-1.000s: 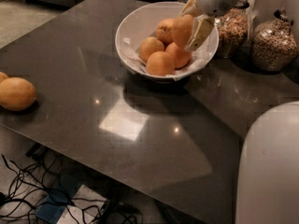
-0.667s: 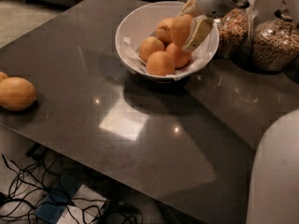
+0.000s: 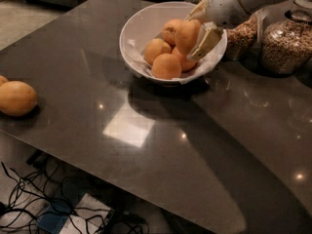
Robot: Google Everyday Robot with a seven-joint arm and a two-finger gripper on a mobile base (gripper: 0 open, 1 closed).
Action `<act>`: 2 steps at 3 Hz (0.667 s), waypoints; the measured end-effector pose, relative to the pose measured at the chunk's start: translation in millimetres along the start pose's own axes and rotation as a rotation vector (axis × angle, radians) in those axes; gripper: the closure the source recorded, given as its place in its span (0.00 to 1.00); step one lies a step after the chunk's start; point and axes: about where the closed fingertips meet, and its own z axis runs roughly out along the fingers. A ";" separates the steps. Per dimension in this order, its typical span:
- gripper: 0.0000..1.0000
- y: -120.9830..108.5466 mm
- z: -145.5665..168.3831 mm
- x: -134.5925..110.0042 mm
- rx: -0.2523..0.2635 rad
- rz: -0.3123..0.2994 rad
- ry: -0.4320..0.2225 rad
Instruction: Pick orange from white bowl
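Observation:
The white bowl (image 3: 141, 28) with crumpled paper lining stands at the back middle of the dark table and holds several oranges. My gripper (image 3: 191, 37) reaches in from the upper right, over the bowl's right side. Its two tan fingers (image 3: 206, 41) sit on either side of the topmost orange (image 3: 183, 33), shut on it. That orange rests on or just above the others. Four more oranges (image 3: 166, 66) lie below it or to its left in the bowl.
Two glass jars of grain (image 3: 285, 42) stand right of the bowl, one (image 3: 241, 35) partly behind my arm. A paler yellow-orange fruit (image 3: 17, 98) lies at the table's left edge, another beside it. Cables lie on the floor below the front edge.
The gripper and the orange between its fingers have barely shifted. The white robot body at the bottom right has left the view.

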 end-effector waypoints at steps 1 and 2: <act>1.00 12.7 6.5 -7.1 0.072 0.033 -0.080; 1.00 22.0 11.2 -13.7 0.159 0.063 -0.162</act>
